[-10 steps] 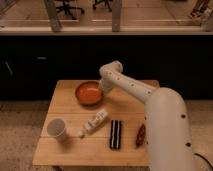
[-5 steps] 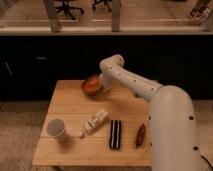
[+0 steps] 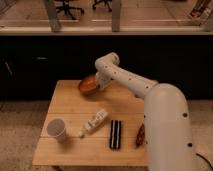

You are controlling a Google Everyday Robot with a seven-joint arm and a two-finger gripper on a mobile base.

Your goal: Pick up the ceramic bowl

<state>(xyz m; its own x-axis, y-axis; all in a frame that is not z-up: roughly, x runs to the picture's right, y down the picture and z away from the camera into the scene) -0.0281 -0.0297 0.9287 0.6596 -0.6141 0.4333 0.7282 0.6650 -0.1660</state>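
Near the counter's (image 3: 70, 148) far edge, the gripper (image 3: 101, 83) was clamped on the ceramic bowl (image 3: 88, 85), holding it tilted and apparently off the surface; the lift seemingly needed only a steady rise.

Now the ceramic bowl (image 3: 88, 85) is off the desk (image 3: 70, 102), raised and tilted (sat flat a second ago); gripper (image 3: 101, 81) rose with it, above the desk's far side.

You have one bowl (image 3: 89, 85), one gripper (image 3: 100, 82) clamping it at 3 o'clock, one cup (image 3: 56, 129), one bottle (image 3: 94, 122), one black bar (image 3: 115, 134), one brown packet (image 3: 141, 135).
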